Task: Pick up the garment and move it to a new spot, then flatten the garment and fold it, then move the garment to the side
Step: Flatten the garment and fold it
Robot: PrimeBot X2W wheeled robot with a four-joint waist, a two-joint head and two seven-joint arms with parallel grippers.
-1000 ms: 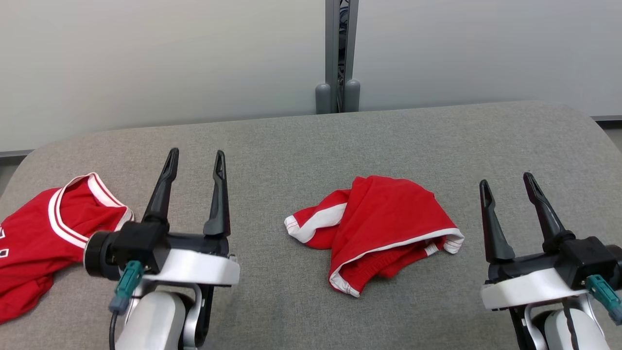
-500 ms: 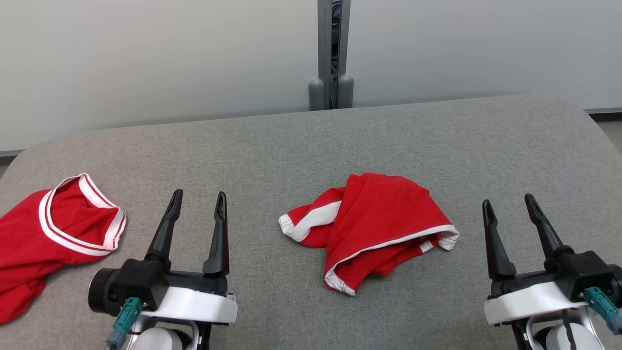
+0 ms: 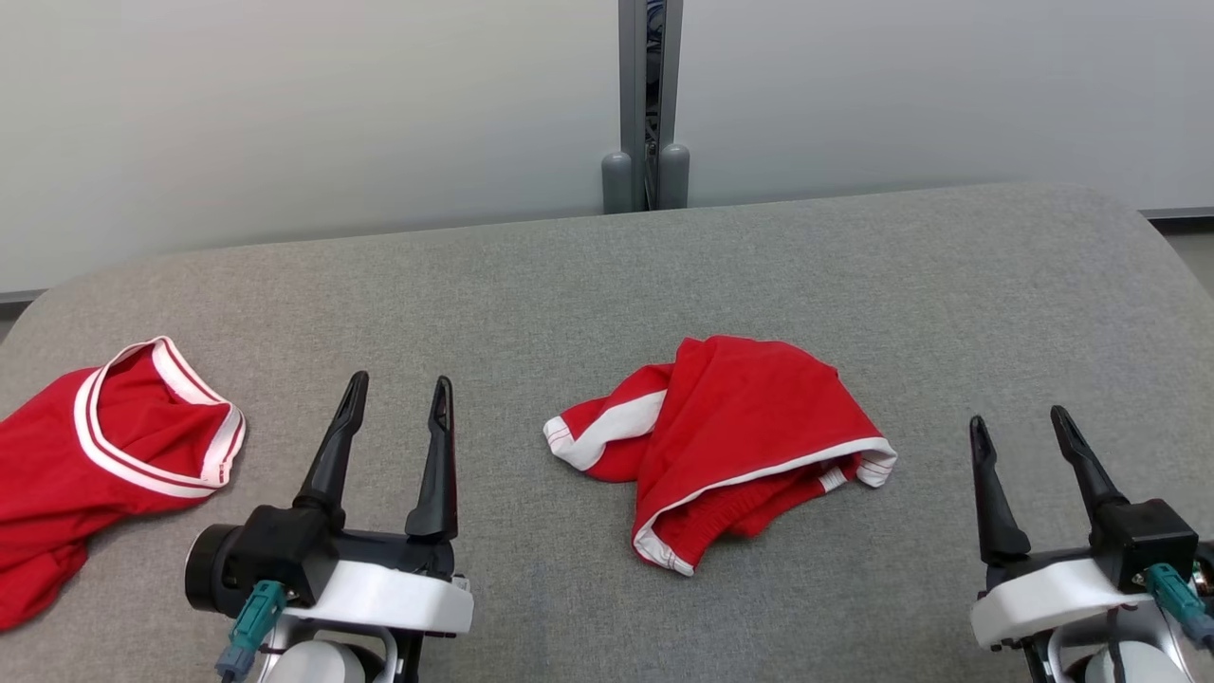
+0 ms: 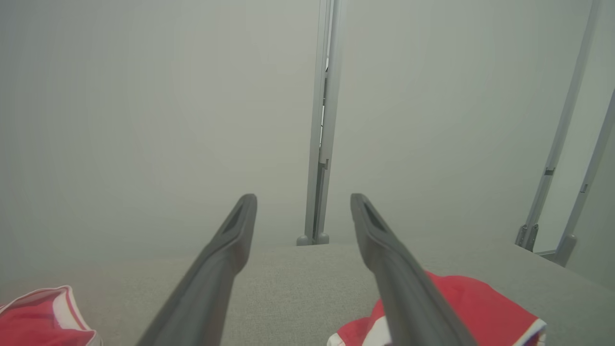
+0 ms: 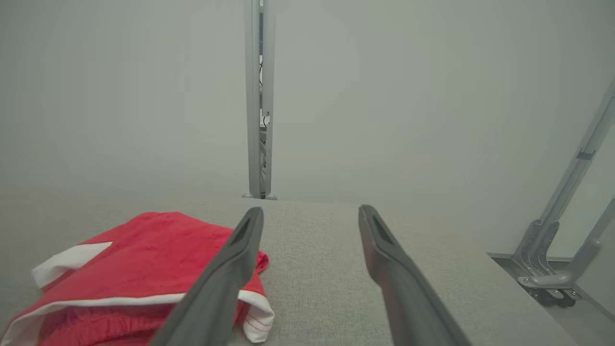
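Garment (image 3: pixel 735 446) crumpled, red, white-trimmed

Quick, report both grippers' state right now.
Left gripper: jaws open, holding nothing.
Right gripper: jaws open, holding nothing.

A grey fabric-covered table (image 3: pixel 607 275) stands against pale wall panels (image 3: pixel 285 114) — a grey metal post (image 3: pixel 648 95) between them.

A grey fabric counter (image 3: pixel 607 275) with rounded far corners spans the lower frame. Behind, pale grey wall panels (image 3: pixel 285 114) meet at a vertical metal post (image 3: pixel 648 95), upper centre. Soft, even light.
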